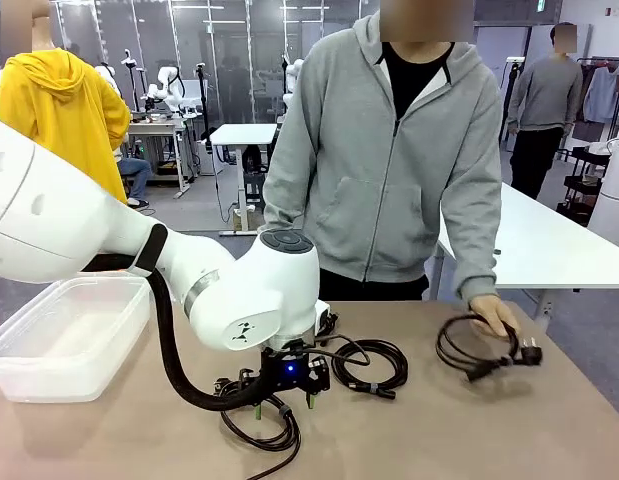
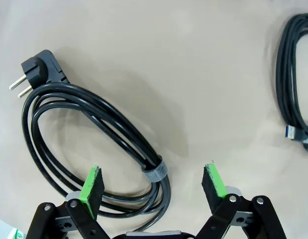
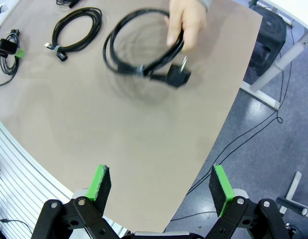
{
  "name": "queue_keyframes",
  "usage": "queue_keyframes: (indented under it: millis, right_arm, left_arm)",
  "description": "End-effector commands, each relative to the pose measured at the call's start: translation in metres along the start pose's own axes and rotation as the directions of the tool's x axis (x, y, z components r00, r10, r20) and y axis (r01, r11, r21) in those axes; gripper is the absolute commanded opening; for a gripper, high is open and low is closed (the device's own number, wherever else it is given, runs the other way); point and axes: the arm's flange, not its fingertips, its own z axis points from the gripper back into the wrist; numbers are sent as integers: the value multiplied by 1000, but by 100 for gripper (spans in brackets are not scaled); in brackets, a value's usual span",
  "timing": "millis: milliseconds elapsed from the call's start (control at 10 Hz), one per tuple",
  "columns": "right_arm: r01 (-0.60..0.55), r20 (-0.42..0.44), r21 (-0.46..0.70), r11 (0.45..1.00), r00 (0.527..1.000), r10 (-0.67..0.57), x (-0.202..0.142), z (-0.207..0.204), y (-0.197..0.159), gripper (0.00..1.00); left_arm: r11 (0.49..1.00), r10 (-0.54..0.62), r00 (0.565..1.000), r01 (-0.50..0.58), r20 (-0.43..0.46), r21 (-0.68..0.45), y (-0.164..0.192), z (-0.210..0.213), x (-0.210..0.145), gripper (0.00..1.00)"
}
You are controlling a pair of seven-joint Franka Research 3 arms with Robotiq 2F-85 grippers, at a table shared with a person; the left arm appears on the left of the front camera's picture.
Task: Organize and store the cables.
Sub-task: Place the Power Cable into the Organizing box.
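The left tool [image 2: 154, 181] stands wide, its green pads [image 2: 93, 185] on either side of the tied end of a coiled plug cable [image 2: 114, 118] lying on the desk [image 2: 158, 59]. A second coil [image 1: 374, 386] lies just beside it. The right tool [image 3: 161, 181] is also wide and empty over the desk's edge, well apart from a third coil [image 3: 144, 70] gripped by the person's hand [image 3: 186, 22]; a clear plastic bin [image 1: 69, 335] sits at the desk's left end.

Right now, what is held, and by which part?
The person's hand grips a cable by its coil; the robot's left hand and right hand hold nothing.
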Motion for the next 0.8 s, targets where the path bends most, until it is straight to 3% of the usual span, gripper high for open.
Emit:
queue_keyframes:
  millis: [0,200,300,400,500,600,700]
  right_arm:
    - [9,-8,4,1000,1000,-9,0,1,1,100]
    - [9,-8,4,1000,1000,-9,0,1,1,100]
    - [9,-8,4,1000,1000,-9,0,1,1,100]
    - [9,-8,4,1000,1000,-9,0,1,1,100]
    - [9,-8,4,1000,1000,-9,0,1,1,100]
    - [9,-8,4,1000,1000,-9,0,1,1,100]
    - [9,-8,4,1000,1000,-9,0,1,1,100]
  left_arm:
    - [999,47,999,-47,11,-1,-12,-9,2,100]
    - [999,54,998,-54,-12,8,-12,-12,3,100]
    - [999,53,999,-53,-8,4,-11,-10,3,93]
    - [999,53,999,-53,-3,7,-11,-10,2,46]
    - [998,59,998,-59,-8,6,-10,-11,2,33]
    - [998,61,998,-61,-12,8,-10,-13,2,0]
    - [998,67,998,-67,-13,6,-9,-14,3,0]
